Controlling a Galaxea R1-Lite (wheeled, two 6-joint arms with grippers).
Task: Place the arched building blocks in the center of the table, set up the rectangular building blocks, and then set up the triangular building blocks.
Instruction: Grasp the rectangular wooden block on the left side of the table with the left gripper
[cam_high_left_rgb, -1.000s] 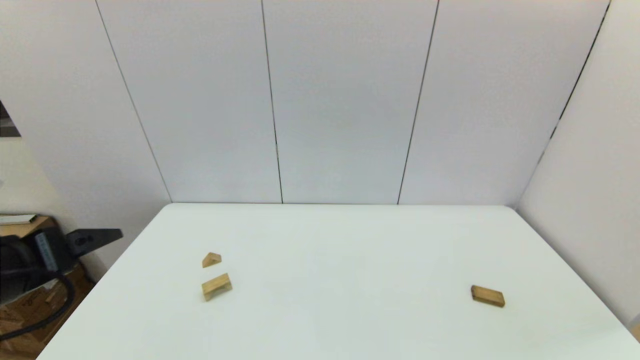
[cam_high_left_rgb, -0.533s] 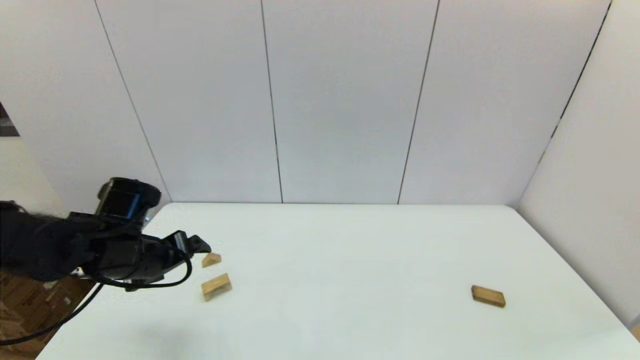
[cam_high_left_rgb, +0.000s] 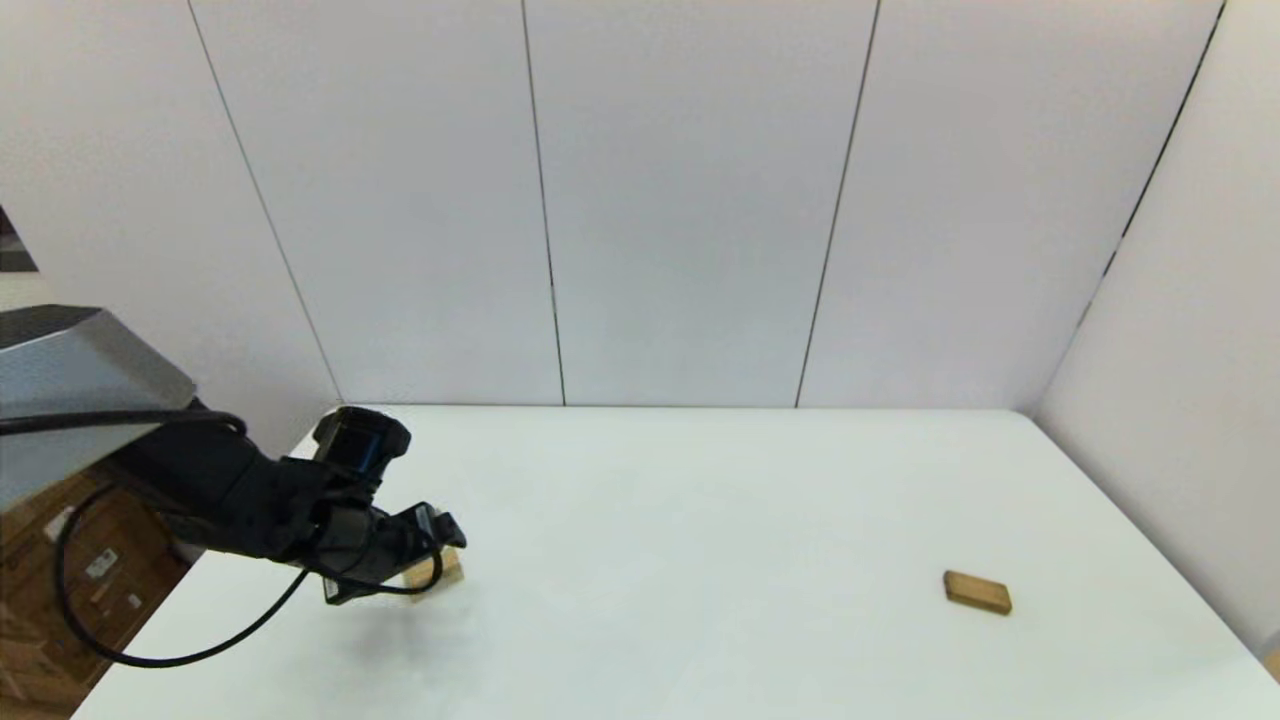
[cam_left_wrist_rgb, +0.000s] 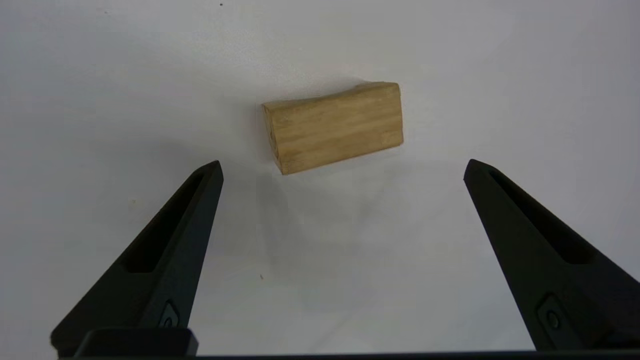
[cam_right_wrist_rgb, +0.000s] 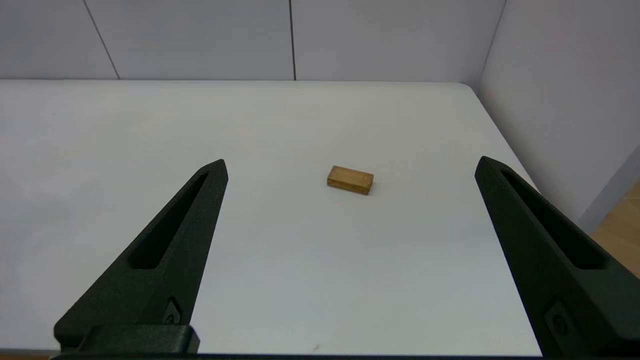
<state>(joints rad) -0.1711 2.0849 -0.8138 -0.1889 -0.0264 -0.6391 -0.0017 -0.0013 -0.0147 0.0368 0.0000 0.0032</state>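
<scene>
Hovering over the arched block (cam_left_wrist_rgb: 334, 128), the left gripper (cam_left_wrist_rgb: 342, 167) gapes wide.

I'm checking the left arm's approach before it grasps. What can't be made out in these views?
- Triangular block: hidden in the head view behind the left gripper; outside both wrist views.
- Arched block: its cut-out faces away from the left wrist view; mostly covered in the head view.
- Right gripper: outside the head view; its wrist view shows it open, far from the rectangular block.
</scene>
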